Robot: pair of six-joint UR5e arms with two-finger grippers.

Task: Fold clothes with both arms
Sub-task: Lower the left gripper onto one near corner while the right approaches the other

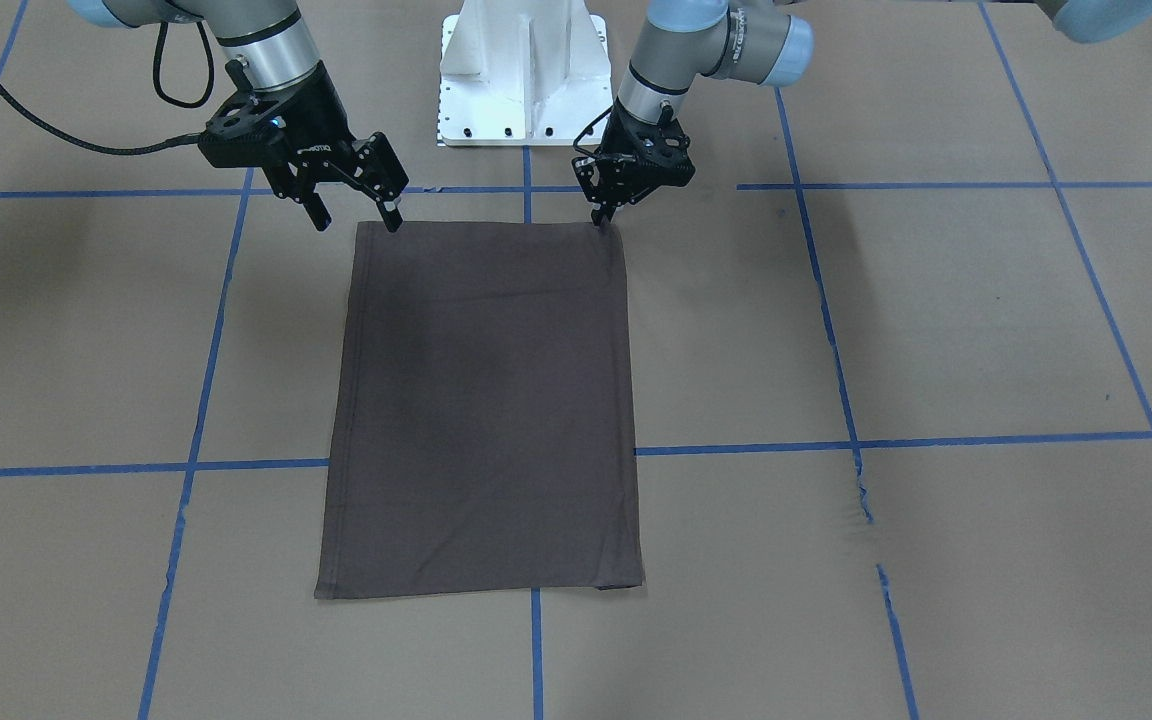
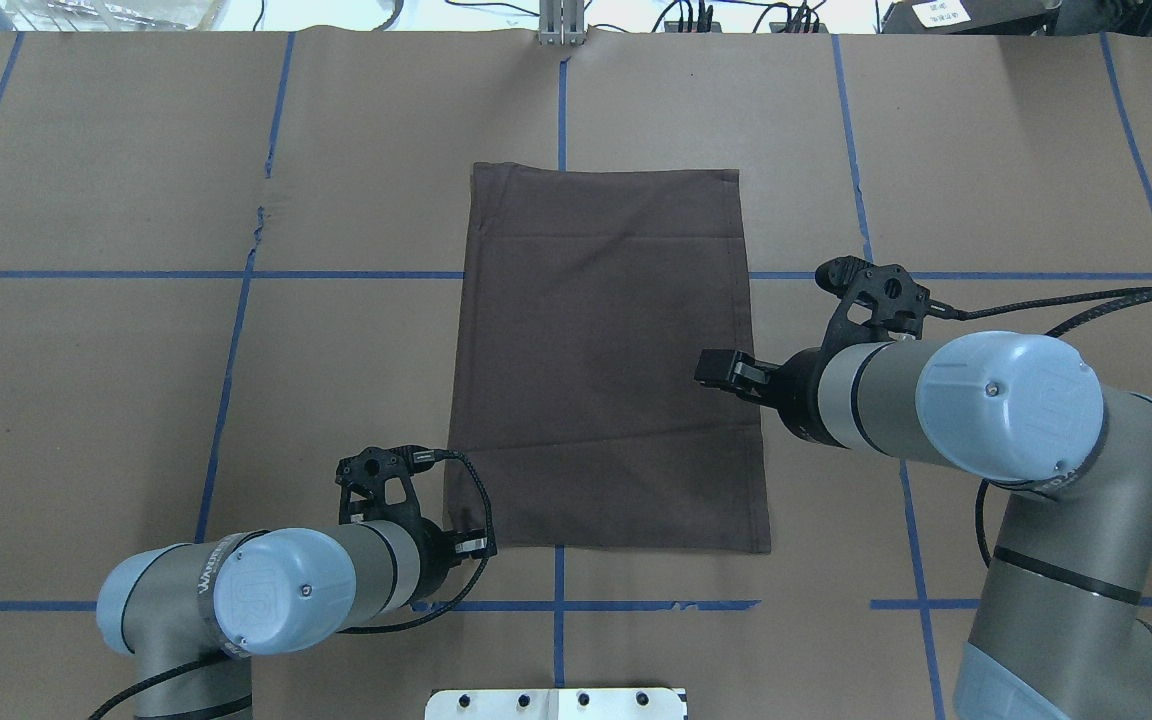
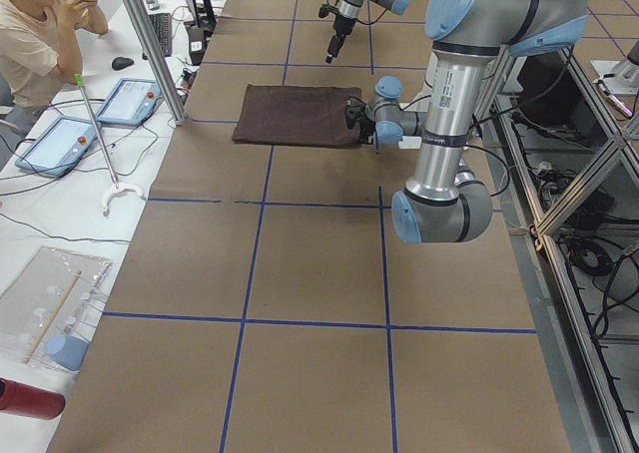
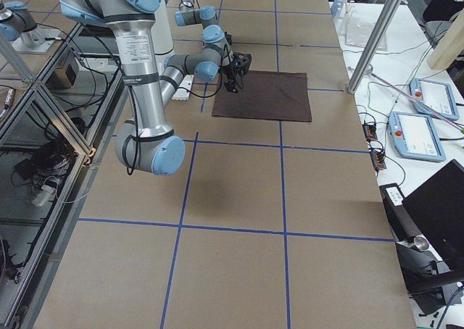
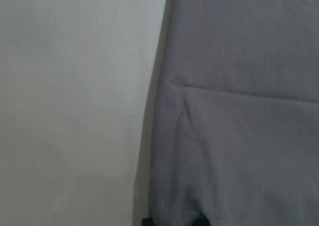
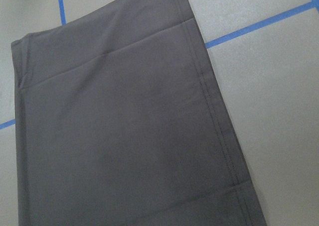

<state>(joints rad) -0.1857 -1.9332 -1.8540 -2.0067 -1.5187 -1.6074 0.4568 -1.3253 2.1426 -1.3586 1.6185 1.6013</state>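
The dark brown-grey T-shirt (image 1: 481,400) lies flat on the table as a folded rectangle, also seen from overhead (image 2: 601,360). My left gripper (image 1: 602,216) is low at the shirt's corner nearest the robot, fingers drawn together on the fabric edge. The left wrist view shows creased cloth (image 5: 239,136) very close, with two dark fingertips (image 5: 199,221) at the bottom edge. My right gripper (image 1: 358,222) hangs open well above the shirt's other near corner, with nothing between its fingers. The right wrist view looks down on the shirt (image 6: 124,136) and its stitched hem.
The white pedestal base (image 1: 524,70) stands just behind the shirt. Brown paper with blue tape lines (image 1: 736,448) covers the table, torn in one spot (image 1: 861,490). A seated person (image 3: 40,34) and control tablets (image 3: 125,102) are beyond the table's far side.
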